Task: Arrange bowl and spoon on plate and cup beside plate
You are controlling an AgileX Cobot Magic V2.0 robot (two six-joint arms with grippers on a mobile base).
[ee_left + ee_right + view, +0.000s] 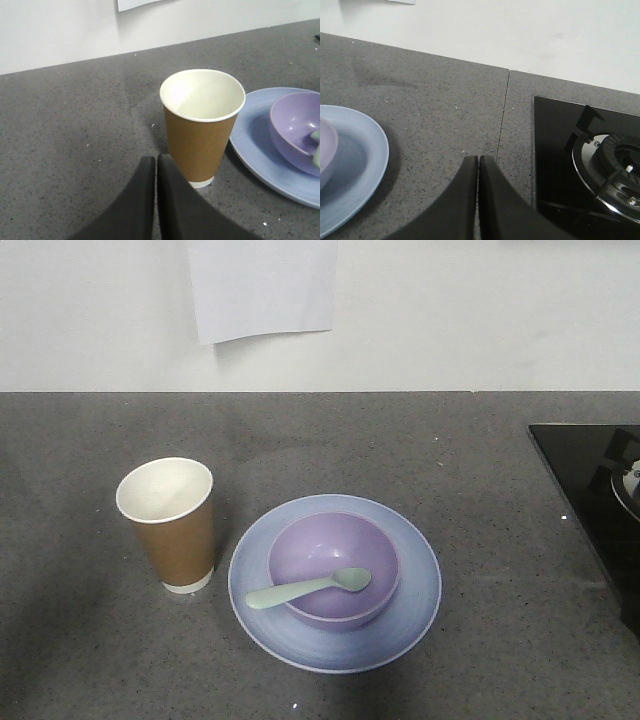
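Jaws first: my left gripper [156, 172] sits at the bottom centre of the left wrist view, its two dark fingers pressed together with only a hairline seam between them, holding nothing. My right gripper [478, 172] looks the same at the bottom centre of the right wrist view, closed and empty.

Above and right of my left fingertips in the left wrist view stands the brown paper cup with a white rim and white base band [202, 130], upright on the grey speckled stone counter [75, 140]. My fingertip does not touch its base; it is well clear.

In the front view the cup [170, 525] is at centre left, just beside the round pale blue-lilac plastic plate [415, 595] with a thin strip of counter between them. The smooth lavender-purple plastic bowl [335, 545] sits on the plate's middle, and the small mint-green plastic spoon [308, 588] lies across the bowl, head inside, handle jutting over the lower-left rim.

At the right edge lies the black glass gas hob [560, 165], with its metal burner ring [615, 170] at lower right of the right wrist view.

I judge the arrangement finished. The risk now is small: my left jaws are too far off for a slight nudge to tip the light cup against the plate, jolt the bowl and spill the loosely balanced spoon.
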